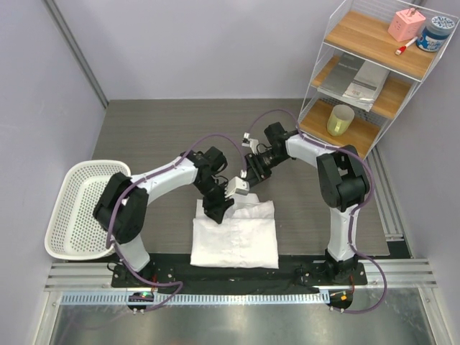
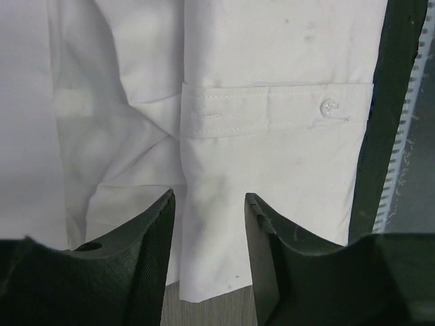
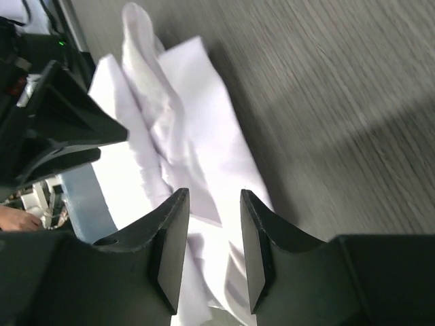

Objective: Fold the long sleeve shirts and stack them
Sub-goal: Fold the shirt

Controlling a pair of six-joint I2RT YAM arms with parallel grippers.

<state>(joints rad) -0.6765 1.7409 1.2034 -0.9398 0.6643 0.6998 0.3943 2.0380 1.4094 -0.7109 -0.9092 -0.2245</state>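
Observation:
One white long sleeve shirt (image 1: 234, 237) lies folded into a rough rectangle on the grey table, near the front between the two arms. My left gripper (image 1: 215, 207) is open just over the shirt's far left edge. In the left wrist view (image 2: 209, 197) its jaws stand either side of a sleeve strip below a buttoned cuff (image 2: 272, 109). My right gripper (image 1: 242, 188) is open over the shirt's far edge. In the right wrist view (image 3: 214, 193) rumpled white cloth (image 3: 197, 102) lies under and between the parted jaws. No other shirt shows.
A white perforated basket (image 1: 79, 208) stands at the left edge of the table. A wire and wood shelf (image 1: 366, 72) at the back right holds a yellow cup (image 1: 340, 120), flat booklets (image 1: 356, 79), a pink item (image 1: 406, 25) and a jar (image 1: 436, 32). A black strip (image 1: 237, 277) runs along the near edge.

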